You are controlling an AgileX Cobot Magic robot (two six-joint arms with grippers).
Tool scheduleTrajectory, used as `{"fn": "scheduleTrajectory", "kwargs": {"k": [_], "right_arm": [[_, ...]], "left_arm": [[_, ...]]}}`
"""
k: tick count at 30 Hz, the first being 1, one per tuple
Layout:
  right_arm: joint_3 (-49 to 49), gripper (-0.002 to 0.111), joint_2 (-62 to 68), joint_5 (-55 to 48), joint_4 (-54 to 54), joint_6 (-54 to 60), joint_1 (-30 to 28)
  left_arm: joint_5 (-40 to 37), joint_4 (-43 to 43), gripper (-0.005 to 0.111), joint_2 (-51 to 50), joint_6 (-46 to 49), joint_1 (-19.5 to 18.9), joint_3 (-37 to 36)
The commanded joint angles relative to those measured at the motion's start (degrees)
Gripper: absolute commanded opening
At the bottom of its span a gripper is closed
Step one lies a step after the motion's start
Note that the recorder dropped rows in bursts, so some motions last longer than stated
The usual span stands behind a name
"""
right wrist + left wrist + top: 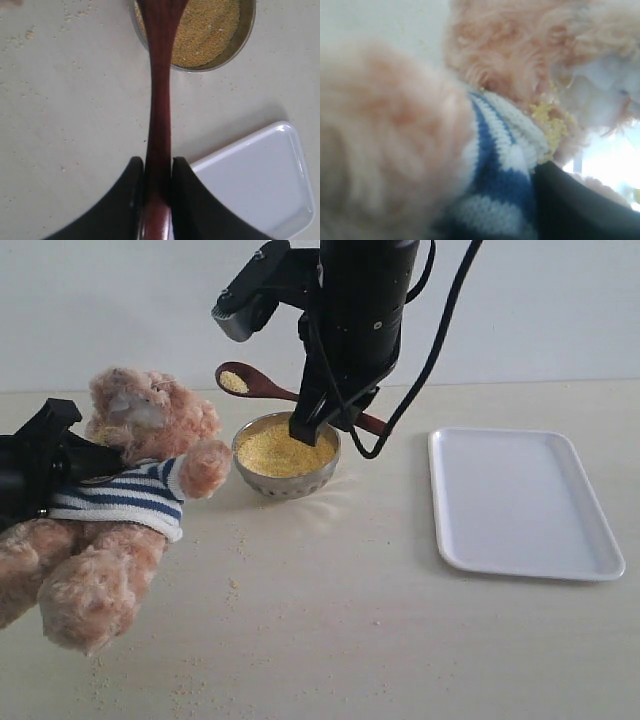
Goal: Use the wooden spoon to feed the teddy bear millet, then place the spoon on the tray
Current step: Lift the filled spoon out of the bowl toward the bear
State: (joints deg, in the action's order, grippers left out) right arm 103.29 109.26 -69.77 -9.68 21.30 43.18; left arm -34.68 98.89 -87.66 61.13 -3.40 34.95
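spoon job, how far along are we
Done: millet clings under the chin of the bear, so at least one feed looks given. In hand: the right tool clamps the spoon, which is loaded with grains and raised above the bowl near the bear's head. Left: deliver this scoop, then lay the spoon on the tray, which holds nothing yet.

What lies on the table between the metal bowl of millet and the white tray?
Nothing but bare tabletop between the metal bowl and the tray, as the right wrist view shows; in the exterior view a black cable hangs over it.
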Motion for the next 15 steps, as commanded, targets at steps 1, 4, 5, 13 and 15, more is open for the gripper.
{"fn": "scheduleTrajectory", "kwargs": {"k": [1,4,5,13,15], "right_arm": [[0.3,0.0,-0.7,-0.2,1.7,0.2,-0.2],[0.3,0.0,-0.7,-0.2,2.1,0.2,-0.2],[0.3,0.0,-0.7,-0.2,2.1,0.2,-0.1],[0.3,0.0,-0.7,0.6,2.0,0.2,3.7],[0.3,0.0,-0.7,2.0,1.3,0.2,5.1]], "left_arm": [[-1.1,1.1,0.005,0.0,0.4,0.1,0.4],[-1.1,1.1,0.005,0.0,0.4,0.1,0.4],[-1.0,1.1,0.005,0.0,0.4,0.1,0.4],[-0.7,1.1,0.005,-0.5,0.4,0.1,0.4],[-0.7,1.1,0.005,-1.1,0.4,0.1,0.4]]}}
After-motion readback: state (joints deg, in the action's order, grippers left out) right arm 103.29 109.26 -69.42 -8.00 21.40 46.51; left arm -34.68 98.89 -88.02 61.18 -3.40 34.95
